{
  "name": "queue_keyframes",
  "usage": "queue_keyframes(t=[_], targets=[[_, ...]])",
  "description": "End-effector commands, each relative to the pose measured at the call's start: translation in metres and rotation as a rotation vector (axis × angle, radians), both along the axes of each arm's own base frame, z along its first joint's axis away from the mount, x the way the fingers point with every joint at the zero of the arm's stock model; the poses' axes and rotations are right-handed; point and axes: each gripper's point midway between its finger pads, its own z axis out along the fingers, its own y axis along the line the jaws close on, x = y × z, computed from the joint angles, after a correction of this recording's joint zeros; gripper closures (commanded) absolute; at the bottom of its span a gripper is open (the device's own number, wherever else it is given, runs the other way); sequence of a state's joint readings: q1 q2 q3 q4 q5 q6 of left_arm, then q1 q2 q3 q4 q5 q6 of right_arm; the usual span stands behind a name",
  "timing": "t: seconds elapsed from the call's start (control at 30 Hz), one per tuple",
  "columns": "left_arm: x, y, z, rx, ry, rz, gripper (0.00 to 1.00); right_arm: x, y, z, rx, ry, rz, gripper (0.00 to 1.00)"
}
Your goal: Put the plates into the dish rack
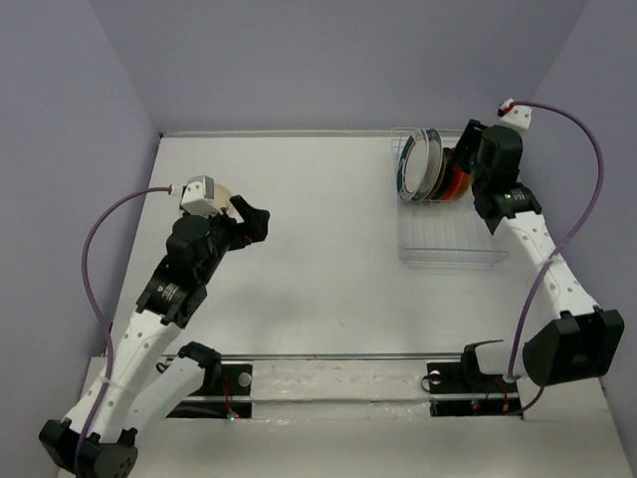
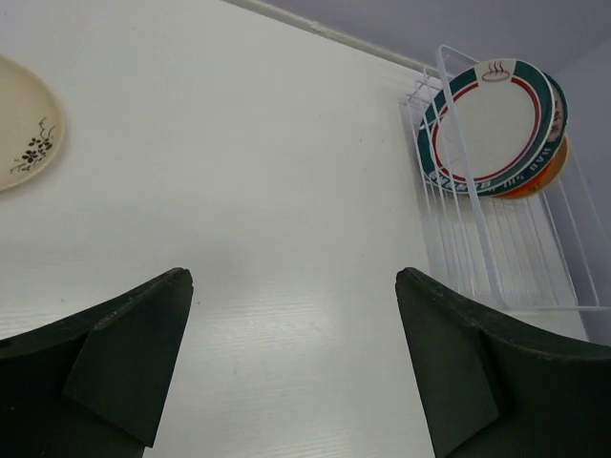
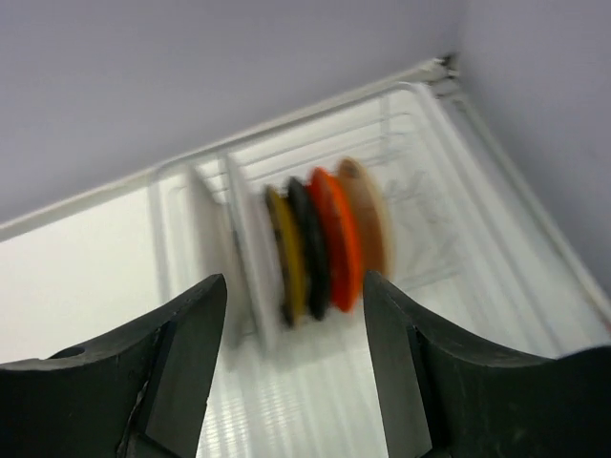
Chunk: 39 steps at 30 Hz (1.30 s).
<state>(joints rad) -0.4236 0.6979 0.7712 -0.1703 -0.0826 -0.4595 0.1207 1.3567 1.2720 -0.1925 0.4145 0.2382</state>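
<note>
Top external view: the clear rectangular wire dish rack sits at the far right of the white table, with plates standing on edge at its far end. The right gripper hovers over them, jaws apart and empty (its wrist picture is blurred). Beyond its fingers stand an amber-yellow plate, an orange-red plate and a tan plate. A large white plate with a teal and red rim fronts the row. The left gripper gapes wide, holding nothing. Near it a cream round plate with dark floral marks lies flat on the table, well apart from the rack.
</note>
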Motion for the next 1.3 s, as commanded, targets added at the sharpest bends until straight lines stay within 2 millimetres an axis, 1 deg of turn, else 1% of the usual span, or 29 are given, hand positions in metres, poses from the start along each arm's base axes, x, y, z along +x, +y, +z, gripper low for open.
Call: queue_keyframes(t=[0.0,0.03,0.07,0.1,0.13,0.17,0.23,0.27,0.3,0.33,0.4,0.43,0.5,0.53,0.57,0.6,0.67,0.7,0.73,0.77,0.8,0.83,0.93,1.07,1.1,1.13,1.2,1.23,1.27], targets=[[0.032,0.001,0.022,-0.135,-0.019,0.123,0.03,-0.018,0.099,-0.011,0.218,-0.020,0.350,0.35],[0.042,0.003,0.017,-0.148,-0.011,0.150,0.07,-0.030,0.132,-0.001,0.249,-0.050,0.460,0.35],[0.047,0.004,0.013,-0.181,0.006,0.169,0.09,-0.039,0.148,-0.008,0.271,-0.041,0.502,0.35],[0.052,0.005,0.007,-0.197,0.026,0.179,0.13,-0.046,0.163,-0.009,0.282,-0.043,0.540,0.35],[0.062,0.013,-0.005,-0.206,0.055,0.216,0.22,-0.053,0.178,-0.006,0.290,-0.057,0.591,0.35],[0.069,0.018,-0.004,-0.234,0.038,0.235,0.25,-0.068,0.203,-0.004,0.297,-0.059,0.667,0.35],[0.079,0.031,-0.018,-0.294,0.071,0.291,0.31,-0.085,0.226,-0.011,0.307,-0.044,0.740,0.35],[0.089,0.053,-0.034,-0.315,0.097,0.357,0.33,-0.099,0.242,-0.010,0.311,-0.042,0.793,0.35],[0.093,0.064,-0.043,-0.332,0.108,0.401,0.33,-0.110,0.253,-0.011,0.325,-0.032,0.850,0.35],[0.099,0.086,-0.059,-0.358,0.132,0.481,0.32,-0.116,0.261,-0.016,0.331,-0.035,0.877,0.36],[0.104,0.112,-0.075,-0.361,0.151,0.584,0.30,-0.134,0.277,-0.018,0.348,-0.034,0.951,0.36],[0.108,0.120,-0.090,-0.357,0.190,0.626,0.29,-0.140,0.280,-0.025,0.351,-0.016,0.969,0.36],[0.113,0.152,-0.103,-0.347,0.211,0.724,0.28,-0.150,0.289,-0.029,0.363,-0.006,1.011,0.36],[0.119,0.160,-0.114,-0.330,0.244,0.757,0.28,-0.152,0.288,-0.036,0.363,0.008,1.014,0.36],[0.121,0.168,-0.121,-0.316,0.263,0.777,0.28,-0.156,0.292,-0.038,0.365,0.014,1.032,0.36],[0.127,0.181,-0.132,-0.300,0.293,0.813,0.28,-0.160,0.293,-0.038,0.374,0.016,1.049,0.36],[0.137,0.198,-0.148,-0.254,0.338,0.848,0.28,-0.166,0.296,-0.043,0.384,0.028,1.077,0.36],[0.137,0.199,-0.149,-0.237,0.340,0.847,0.28,-0.166,0.295,-0.045,0.385,0.034,1.076,0.36],[0.138,0.208,-0.154,-0.224,0.356,0.867,0.28,-0.171,0.299,-0.046,0.391,0.039,1.097,0.36],[0.144,0.214,-0.166,-0.193,0.392,0.875,0.29,-0.174,0.299,-0.048,0.397,0.044,1.103,0.36],[0.146,0.219,-0.171,-0.193,0.406,0.884,0.30,-0.175,0.299,-0.048,0.400,0.044,1.108,0.36],[0.150,0.227,-0.179,-0.191,0.413,0.896,0.33,-0.176,0.299,-0.047,0.403,0.044,1.113,0.36],[0.155,0.234,-0.189,-0.208,0.411,0.884,0.36,-0.175,0.298,-0.050,0.395,0.044,1.107,0.37],[0.175,0.235,-0.193,-0.225,0.400,0.842,0.37,-0.173,0.302,-0.059,0.382,0.070,1.116,0.37],[0.179,0.233,-0.195,-0.225,0.408,0.823,0.37,-0.172,0.304,-0.065,0.382,0.089,1.117,0.37],[0.186,0.234,-0.198,-0.221,0.414,0.815,0.38,-0.175,0.308,-0.067,0.386,0.098,1.131,0.37],[0.191,0.234,-0.206,-0.211,0.433,0.807,0.40,-0.174,0.310,-0.074,0.394,0.113,1.129,0.37],[0.191,0.234,-0.206,-0.212,0.432,0.805,0.40,-0.174,0.310,-0.074,0.396,0.112,1.129,0.37],[0.194,0.233,-0.211,-0.212,0.441,0.796,0.43,-0.173,0.311,-0.078,0.397,0.120,1.128,0.37]])
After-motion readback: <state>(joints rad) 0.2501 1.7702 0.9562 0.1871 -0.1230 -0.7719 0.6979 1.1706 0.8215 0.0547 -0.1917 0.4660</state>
